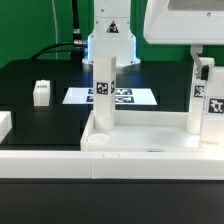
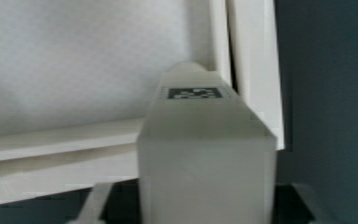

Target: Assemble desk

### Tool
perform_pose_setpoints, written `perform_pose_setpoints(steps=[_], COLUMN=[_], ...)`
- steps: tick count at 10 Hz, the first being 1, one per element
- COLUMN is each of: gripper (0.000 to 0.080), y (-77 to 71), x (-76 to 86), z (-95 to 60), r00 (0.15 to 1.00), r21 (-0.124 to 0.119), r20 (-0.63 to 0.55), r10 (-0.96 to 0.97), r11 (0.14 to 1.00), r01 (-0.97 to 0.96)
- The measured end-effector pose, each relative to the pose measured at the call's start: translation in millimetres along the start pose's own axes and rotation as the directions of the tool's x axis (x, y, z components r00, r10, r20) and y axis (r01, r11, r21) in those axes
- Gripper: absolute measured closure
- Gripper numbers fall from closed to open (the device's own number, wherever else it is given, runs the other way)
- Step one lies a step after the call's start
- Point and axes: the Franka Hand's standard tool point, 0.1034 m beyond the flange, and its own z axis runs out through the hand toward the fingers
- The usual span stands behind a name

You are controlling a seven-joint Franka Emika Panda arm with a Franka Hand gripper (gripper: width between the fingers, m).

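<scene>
**Desk half-built, grip closed**

Desk slab [image 1: 150, 150] along near edge, cut off right. Upright in it: centre leg [image 1: 105, 95], two right legs [image 1: 198, 100]. Gripper [image 1: 200, 60] atop one right leg, mostly cropped; clamped. Loose leg [image 1: 41, 93] far left.

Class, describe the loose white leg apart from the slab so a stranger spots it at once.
Find the black table, then look to the exterior view's left of the marker board. A small white leg sits alone. Unlike the three upright legs at the desk slab, it touches no other part.
</scene>
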Motion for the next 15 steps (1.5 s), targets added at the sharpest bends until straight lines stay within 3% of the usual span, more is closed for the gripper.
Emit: perform_pose_setpoints(steps=[3, 5, 8, 10, 13, 14, 15], gripper=[0.0510, 0.0510, 0.0509, 0.0509, 0.0509, 0.0509, 0.0509], y=[0.0, 0.9, 9.8, 14.3, 16.0, 15.6, 15.7], x=[0.0, 0.1, 4.0, 3.9, 4.0, 4.0, 3.2], z=[0.0, 0.2, 3.0, 3.7, 4.4, 4.8, 4.7], r00=[1.000, 0.987, 0.890, 0.798, 0.632, 0.536, 0.509], r21=[0.000, 0.004, 0.066, 0.083, 0.067, 0.062, 0.050], r20=[0.000, 0.001, 0.001, 0.031, 0.053, 0.065, 0.074], r10=[0.026, 0.160, 0.456, 0.602, 0.773, 0.842, 0.858], r11=[1.000, 0.987, 0.888, 0.794, 0.629, 0.533, 0.507], r01=[-0.026, -0.160, -0.456, -0.602, -0.775, -0.844, -0.861])
